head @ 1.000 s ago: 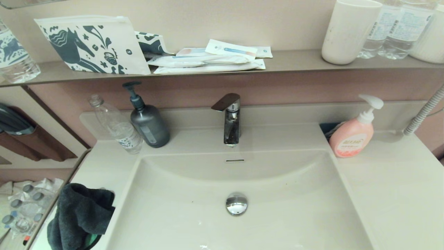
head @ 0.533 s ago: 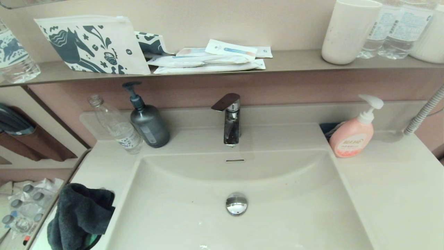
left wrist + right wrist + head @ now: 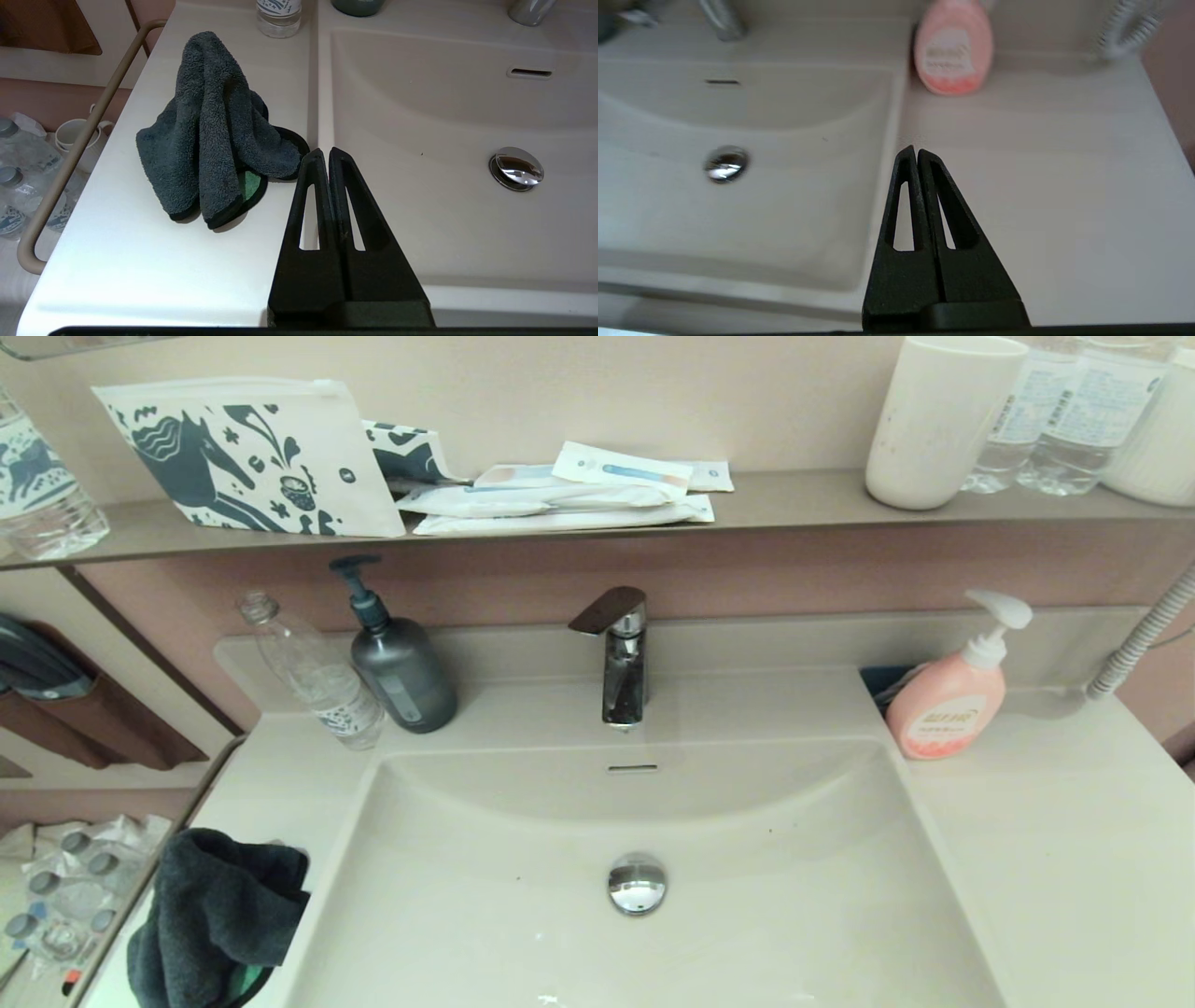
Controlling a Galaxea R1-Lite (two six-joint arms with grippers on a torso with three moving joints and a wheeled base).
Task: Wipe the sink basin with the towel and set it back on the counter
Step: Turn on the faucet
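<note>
The dark grey towel (image 3: pixel 219 915) with green trim lies bunched on the off-white counter (image 3: pixel 271 775) to the left of the sink basin (image 3: pixel 766 915). In the left wrist view the towel (image 3: pixel 210 135) sits just beyond and beside my left gripper (image 3: pixel 325 151), which is shut and empty above the basin's left rim. The chrome drain plug (image 3: pixel 637 883) is in the basin's middle. My right gripper (image 3: pixel 917 150) is shut and empty over the counter (image 3: pixel 1041 177) right of the basin (image 3: pixel 784 196). Neither gripper shows in the head view.
A chrome tap (image 3: pixel 618 653) stands behind the basin. A clear bottle (image 3: pixel 317 677) and a dark pump bottle (image 3: pixel 397 658) are at the back left, a pink soap dispenser (image 3: pixel 948 695) at the back right. A wall shelf (image 3: pixel 794 499) above holds a pouch, packets and a cup. A rail (image 3: pixel 70 154) edges the counter's left side.
</note>
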